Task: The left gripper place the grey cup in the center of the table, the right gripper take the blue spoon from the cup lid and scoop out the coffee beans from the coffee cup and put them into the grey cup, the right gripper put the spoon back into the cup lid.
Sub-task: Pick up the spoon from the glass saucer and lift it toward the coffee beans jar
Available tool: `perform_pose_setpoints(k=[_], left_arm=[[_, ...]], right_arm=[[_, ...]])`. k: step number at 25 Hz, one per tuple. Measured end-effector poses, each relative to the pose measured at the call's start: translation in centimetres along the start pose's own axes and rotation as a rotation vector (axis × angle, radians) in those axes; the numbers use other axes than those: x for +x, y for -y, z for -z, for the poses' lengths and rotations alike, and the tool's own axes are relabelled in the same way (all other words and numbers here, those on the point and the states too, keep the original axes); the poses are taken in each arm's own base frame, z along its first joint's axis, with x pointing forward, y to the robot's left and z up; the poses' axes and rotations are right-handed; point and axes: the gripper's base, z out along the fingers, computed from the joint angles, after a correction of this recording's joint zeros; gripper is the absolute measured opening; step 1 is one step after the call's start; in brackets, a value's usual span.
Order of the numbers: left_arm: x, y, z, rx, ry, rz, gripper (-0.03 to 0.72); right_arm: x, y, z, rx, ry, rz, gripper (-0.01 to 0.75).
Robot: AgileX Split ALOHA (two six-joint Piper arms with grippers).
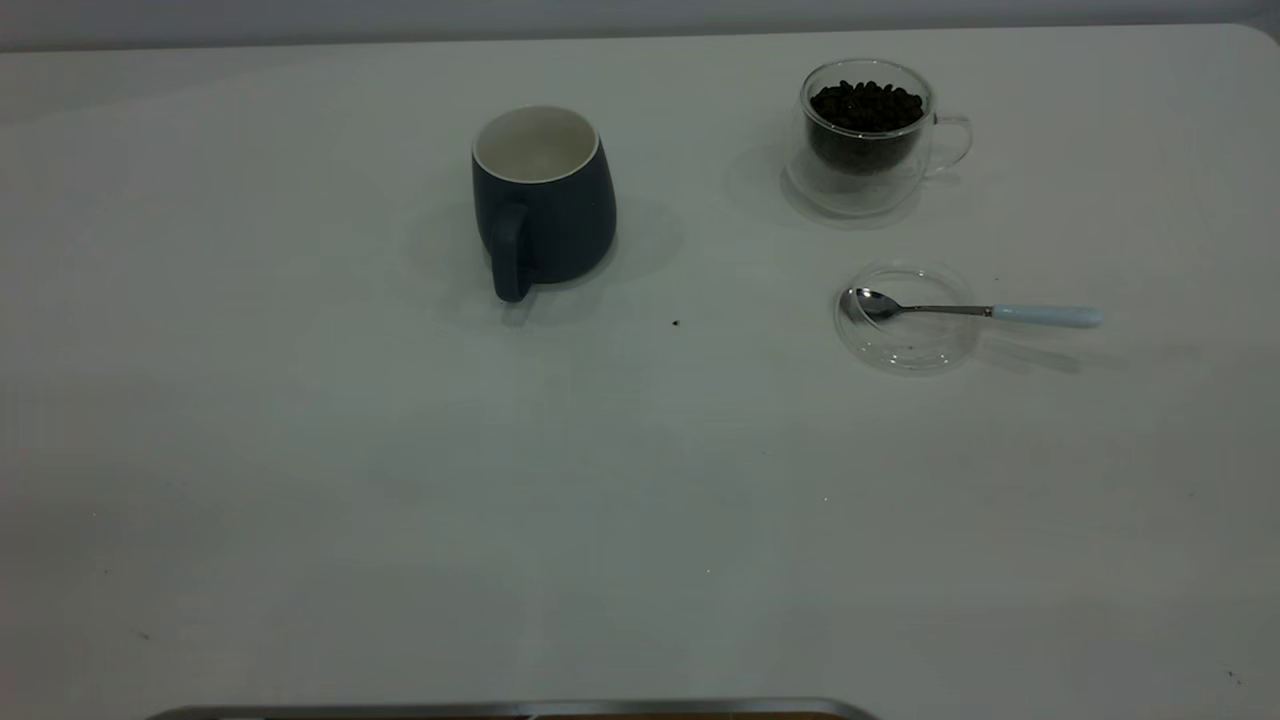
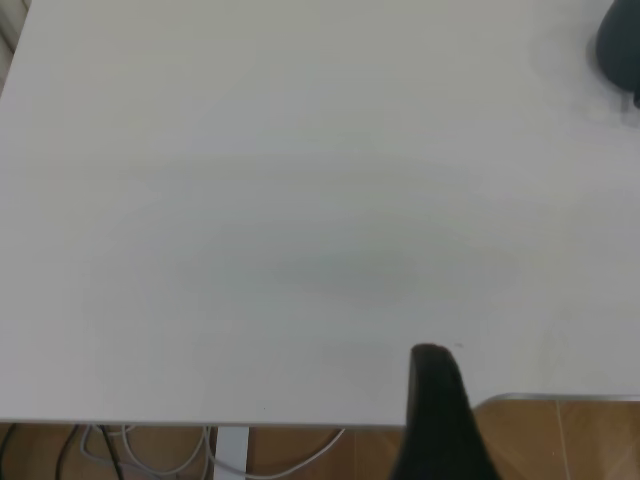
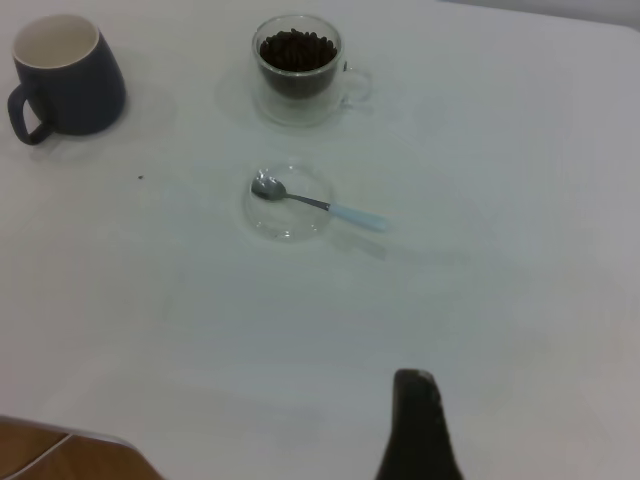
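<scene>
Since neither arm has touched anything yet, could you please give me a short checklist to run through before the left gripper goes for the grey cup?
1. Grey cup upright, handle free to reach: ok.
2. Grey cup holds no beans yet, cream inside bare: ok.
3. Coffee cup upright with coffee beans inside: ok.
4. Blue spoon has its bowl in the cup lid, handle sticking out over the rim: ok.
5. Left gripper open for the grasp: cannot tell; only one dark finger shows.
6. Right gripper away from the spoon: ok.
</scene>
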Motion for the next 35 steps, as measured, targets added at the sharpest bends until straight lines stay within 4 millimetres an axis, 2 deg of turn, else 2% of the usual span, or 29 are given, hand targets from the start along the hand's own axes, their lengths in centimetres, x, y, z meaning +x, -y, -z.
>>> perform_pose_setpoints(k=[4, 6, 8, 13, 16, 21, 26, 29, 31, 35], left_arm=[[0.0, 0.0, 0.0, 0.000, 0.000, -0.008, 0.567], [0.0, 0.0, 0.0, 0.000, 0.000, -0.008, 0.567], [0.0, 0.0, 0.0, 0.000, 0.000, -0.008, 0.567], [0.0, 0.0, 0.0, 0.000, 0.000, -0.008, 0.567], [0.0, 0.0, 0.0, 0.000, 0.000, -0.008, 0.567], [0.0, 0.0, 0.0, 0.000, 0.000, -0.008, 0.567], [0.0, 0.0, 0.0, 0.000, 0.000, -0.008, 0.567], [0.0, 0.0, 0.0, 0.000, 0.000, -0.008, 0.567], [0.0, 0.0, 0.0, 0.000, 0.000, -0.008, 0.567], [0.0, 0.0, 0.0, 0.000, 0.000, -0.007, 0.567]], right_arm=[[-0.7, -0.1, -0.3, -0.022, -0.028, -0.006, 0.588], [-2.0, -0.1, -0.8, -0.041, -0.080, -0.019, 0.588], [-3.6, 0.0, -2.2, -0.065, -0.161, -0.045, 0.588], [-7.7, 0.1, -7.8, -0.137, -0.268, -0.156, 0.588], [-8.7, 0.4, -12.1, -0.162, -0.316, -0.218, 0.588], [-8.8, 0.3, -17.5, -0.208, -0.379, -0.382, 0.589], [-8.1, 0.1, -21.7, -0.259, -0.419, -0.500, 0.589], [-7.7, 0.7, -24.1, -0.254, -0.448, -0.590, 0.592], [-7.4, 1.3, -25.6, -0.251, -0.464, -0.637, 0.617], [-5.7, 2.3, -28.0, -0.245, -0.519, -0.728, 0.715]])
